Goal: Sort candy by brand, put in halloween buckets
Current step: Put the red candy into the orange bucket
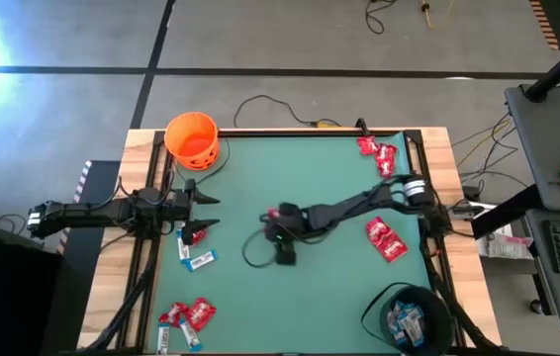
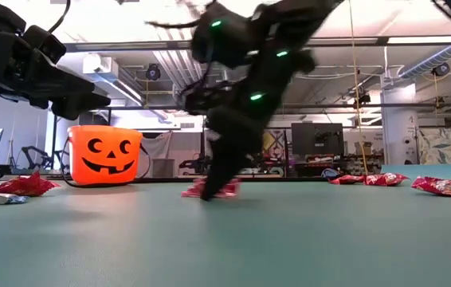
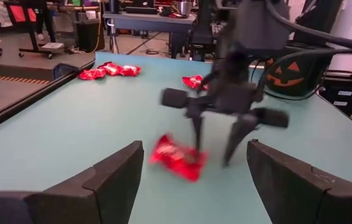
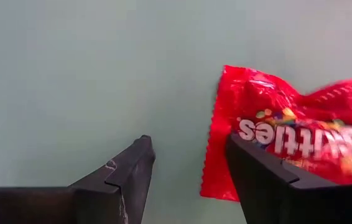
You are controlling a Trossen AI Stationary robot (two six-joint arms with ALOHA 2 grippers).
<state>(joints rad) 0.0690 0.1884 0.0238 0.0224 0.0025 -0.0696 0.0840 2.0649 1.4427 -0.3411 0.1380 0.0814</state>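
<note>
My right gripper (image 1: 278,225) is open at the table's middle, fingers pointing down beside a red packet (image 4: 288,137), also seen as the red packet (image 3: 177,158). One finger (image 4: 250,168) stands over the packet's edge. My left gripper (image 1: 204,213) is open and hovers near the left edge, above two blue-and-white bars (image 1: 196,257). The orange bucket (image 1: 193,138) stands at the far left corner. The black bucket (image 1: 409,311), with bars inside, stands at the near right corner. My right gripper comes at the red packet from above with its fingers apart. One finger (image 4: 250,168) is at the packet's short edge (image 4: 216,155), which lies flat on the table. I cannot tell whether it touches the packet.
More red packets lie at the far right corner (image 1: 377,150) and right of centre (image 1: 386,239). A mixed pile of candy (image 1: 186,316) sits at the near left. A cable (image 1: 255,252) loops below the right gripper. A raised rail (image 1: 300,131) borders the green mat.
</note>
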